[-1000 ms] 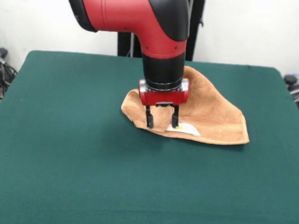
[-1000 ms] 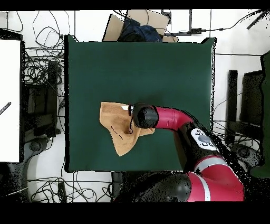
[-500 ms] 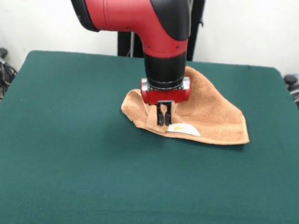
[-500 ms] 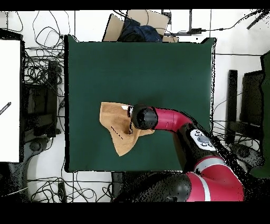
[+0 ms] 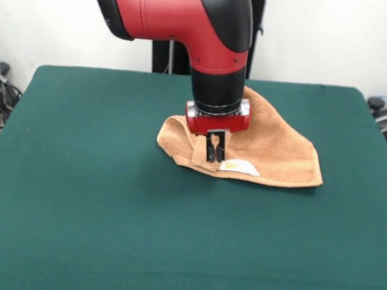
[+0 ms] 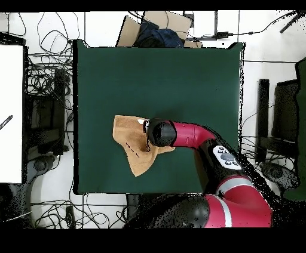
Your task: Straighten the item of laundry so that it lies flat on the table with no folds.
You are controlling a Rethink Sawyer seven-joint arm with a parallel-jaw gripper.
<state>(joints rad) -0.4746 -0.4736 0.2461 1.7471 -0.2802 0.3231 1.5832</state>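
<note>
On the dark green tabletop (image 5: 82, 210), a little past its middle, lies the orange-tan towel (image 5: 279, 154), crumpled into a rough triangle with folds and a raised front edge. A small white label (image 5: 240, 166) shows at its near edge. The pincer (image 5: 212, 151) points straight down with its black fingers (image 5: 208, 148) pinched together on a fold of the towel just beside the label. Above it rises the red and black arm (image 5: 189, 15).

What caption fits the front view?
Gripper shut on a fold of the tan towel on the green table.
</note>
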